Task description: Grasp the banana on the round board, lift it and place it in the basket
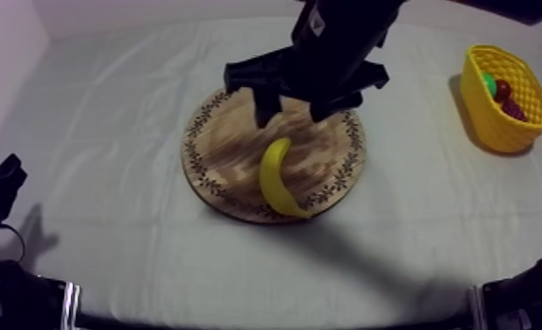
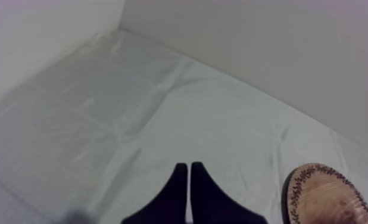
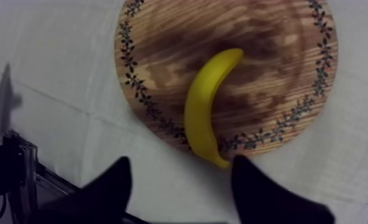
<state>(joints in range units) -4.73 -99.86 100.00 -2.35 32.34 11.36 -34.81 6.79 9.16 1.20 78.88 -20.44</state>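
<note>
One banana on board; right end effector wide; left end effector narrow.

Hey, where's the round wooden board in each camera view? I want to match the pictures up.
Top view: the wooden board lies mid-table under the right gripper, with the banana on it.
Left wrist view: an edge of the board lies on the cloth, off to one side of the shut left gripper.
Right wrist view: the board lies just beyond the open right gripper, the banana across it.
Shared landmark: the board's patterned rim.
</note>
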